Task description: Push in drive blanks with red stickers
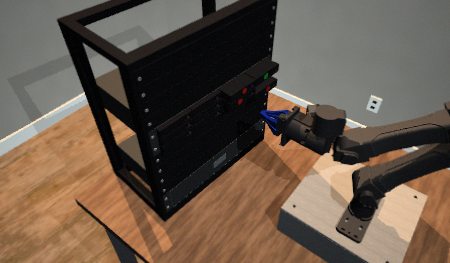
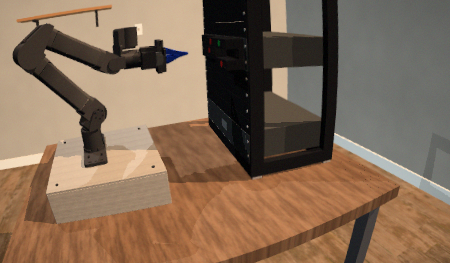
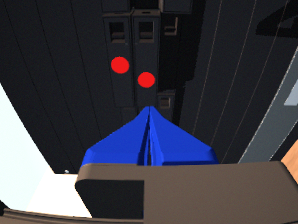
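The black rack point(image 1: 185, 96) stands upright on the wooden table. On its front face, drive blanks carry three red stickers point(image 1: 245, 91) point(image 1: 240, 101) point(image 1: 268, 88) and one green sticker point(image 1: 266, 75). Some of the blanks stick out a little from the face. My gripper point(image 1: 267, 117), with blue fingers, is shut and empty. It points at the rack front, just below the stickers and a short gap away from it, as the side view shows point(image 2: 182, 54).
The arm's base stands on a pale wooden block point(image 2: 107, 178) on the table, in front of the rack. The rack holds inner shelves point(image 2: 290, 48). The table edge point(image 2: 320, 226) runs close behind and beside the rack.
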